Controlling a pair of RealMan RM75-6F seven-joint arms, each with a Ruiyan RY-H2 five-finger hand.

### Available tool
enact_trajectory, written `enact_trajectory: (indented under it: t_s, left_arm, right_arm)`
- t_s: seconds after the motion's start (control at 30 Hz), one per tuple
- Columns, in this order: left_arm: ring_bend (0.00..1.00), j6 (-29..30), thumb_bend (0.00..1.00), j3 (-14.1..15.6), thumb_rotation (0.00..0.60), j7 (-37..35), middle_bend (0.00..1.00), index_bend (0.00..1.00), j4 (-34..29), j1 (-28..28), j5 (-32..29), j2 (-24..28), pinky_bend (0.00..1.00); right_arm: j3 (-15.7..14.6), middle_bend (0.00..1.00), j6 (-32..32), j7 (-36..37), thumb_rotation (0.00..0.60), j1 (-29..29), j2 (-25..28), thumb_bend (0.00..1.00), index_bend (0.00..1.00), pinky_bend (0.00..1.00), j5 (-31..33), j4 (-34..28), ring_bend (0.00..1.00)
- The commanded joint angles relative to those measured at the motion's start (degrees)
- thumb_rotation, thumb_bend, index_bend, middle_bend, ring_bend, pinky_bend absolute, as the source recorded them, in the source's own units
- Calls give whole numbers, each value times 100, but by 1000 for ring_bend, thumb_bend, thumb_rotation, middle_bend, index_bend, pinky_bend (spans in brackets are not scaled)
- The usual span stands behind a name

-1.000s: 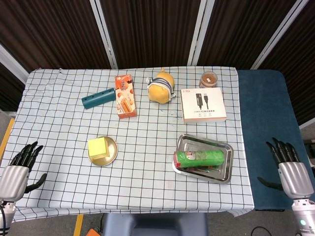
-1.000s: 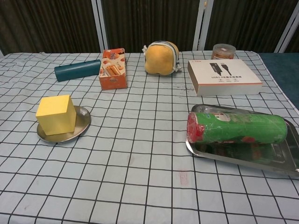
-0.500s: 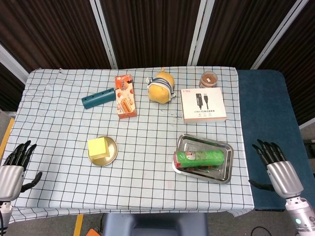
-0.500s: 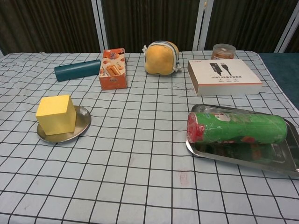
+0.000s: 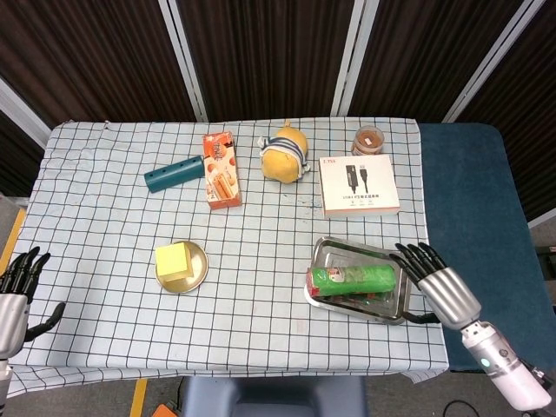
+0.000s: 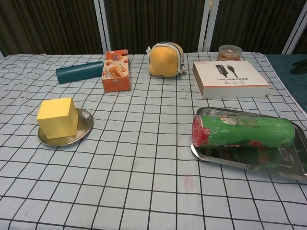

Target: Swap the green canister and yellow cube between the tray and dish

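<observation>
Swap not yet begun: green canister (image 5: 352, 280) lies on its side in the tray (image 5: 389, 261) at 4 o'clock on the worktop (image 5: 261, 234), and the yellow cube (image 5: 173, 260) sits on the dish (image 5: 196, 269) at 8 o'clock. My right hand (image 5: 439, 287) is released, fingers spread, just beside the tray's 3 o'clock edge; my left hand (image 5: 12, 291) is also released, off the worktop's 8 o'clock corner. I judge the next move is closing the right hand around the canister and lifting it clear.
</observation>
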Motion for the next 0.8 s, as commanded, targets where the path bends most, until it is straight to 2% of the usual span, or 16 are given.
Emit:
enact_trajectory:
  t_s: [0.03,0.13,0.37,0.53,0.67,0.8]
  left_arm:
    - [0,2,321,-11,600,-50,0,30,7,7,-15,16,211]
    - [0,12,321,-23,600,-100,0,31,14,15,-27,26,211]
    - [0,-10,322,-32,600,-210,0,35,24,19,-49,52,211]
    - [0,-5,322,-35,600,-262,0,40,25,24,-41,66,211]
    - [0,-23,321,-33,600,-302,0,48,25,22,-43,78,211]
    - [0,-34,320,-33,600,-335,0,57,23,22,-46,89,211]
  right_arm:
    - [129,140,-849,-205,600,529,-232,46,60,5,347,-82,125]
    - [169,182,-1158,-242,600,744,-446,46,116,33,483,3,165]
    - [276,255,-1420,-221,600,1025,-922,45,234,123,768,257,236]
    - [313,276,-1501,-247,600,1176,-1215,46,279,153,894,461,251]
    - [341,281,-1533,-333,600,1253,-1427,46,322,227,1016,642,273]
    - [381,294,-1646,-449,600,1339,-1629,46,352,259,1212,853,296]
